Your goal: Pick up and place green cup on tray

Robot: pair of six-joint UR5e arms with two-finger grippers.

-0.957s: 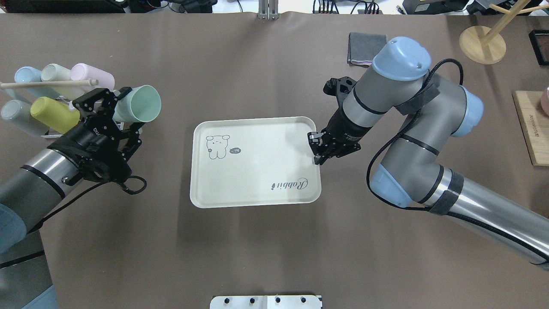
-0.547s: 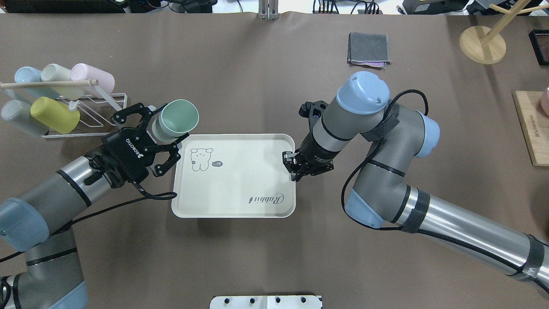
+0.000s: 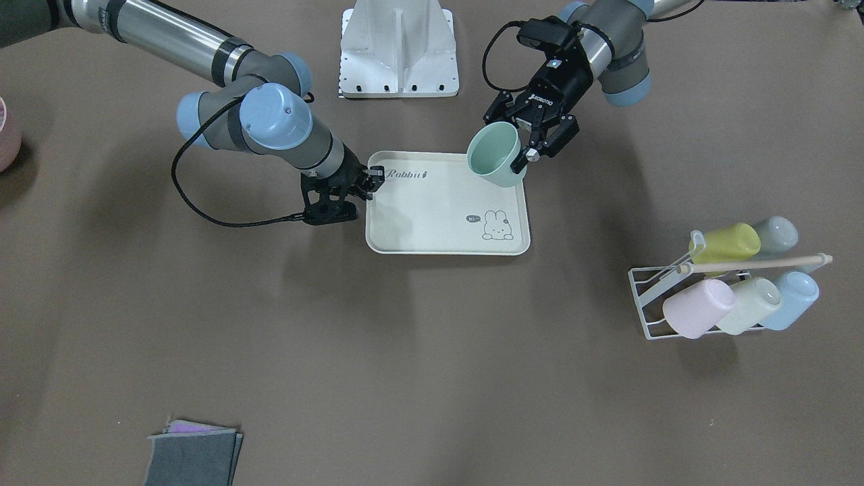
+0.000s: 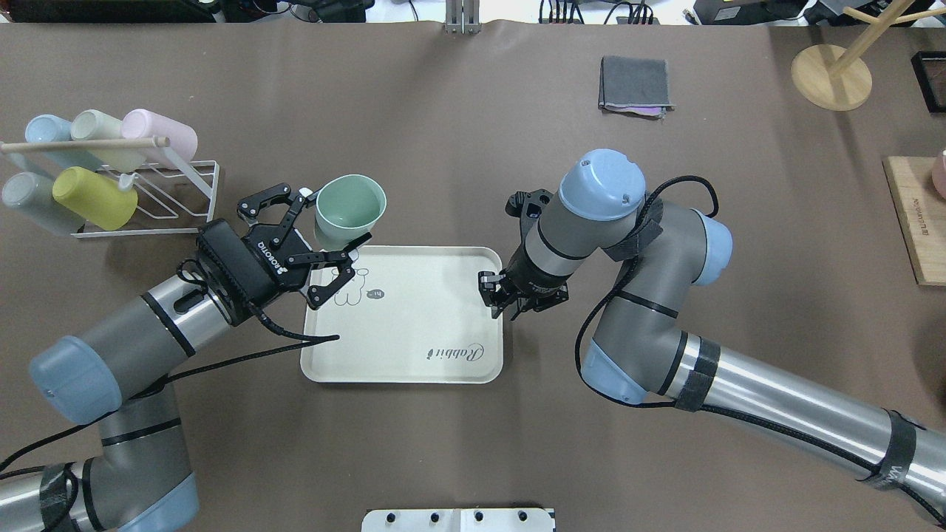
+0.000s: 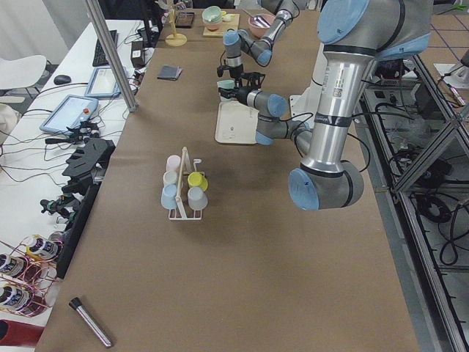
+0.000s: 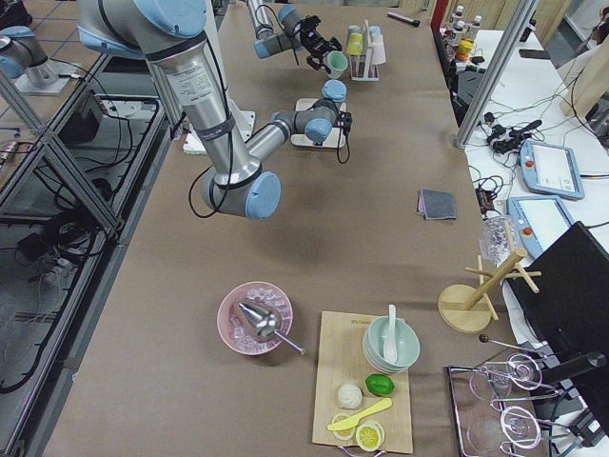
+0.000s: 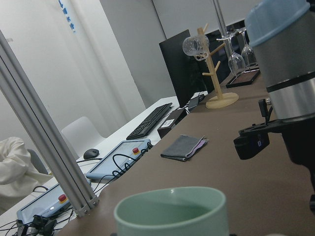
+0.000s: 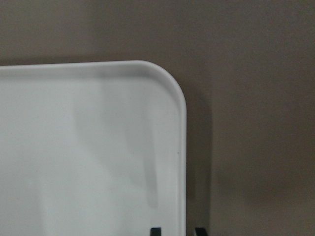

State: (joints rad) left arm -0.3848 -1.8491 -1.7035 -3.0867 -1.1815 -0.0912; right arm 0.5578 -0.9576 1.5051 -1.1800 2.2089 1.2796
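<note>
The pale mint green cup (image 4: 349,209) is held tilted in my left gripper (image 4: 324,227), which is shut on its side. The cup hangs over the far left corner of the cream tray (image 4: 414,310) with its mouth facing up. It also fills the bottom of the left wrist view (image 7: 172,211). In the front view the green cup (image 3: 496,156) is above the tray (image 3: 439,216) corner. My right gripper (image 4: 501,299) is just letting go of the tray's right rim. Its fingertips (image 8: 155,230) straddle the tray rim (image 8: 183,147).
A white wire rack (image 4: 159,193) at the left holds several lying cups, among them a yellow-green one (image 4: 92,198). A grey cloth (image 4: 635,83) lies at the back. A wooden stand (image 4: 831,74) and a wooden board (image 4: 916,222) are at the right.
My left gripper has carried the green cup from the rack to the right, over the tray's corner. My right gripper has drawn the tray to the left and nearer.
</note>
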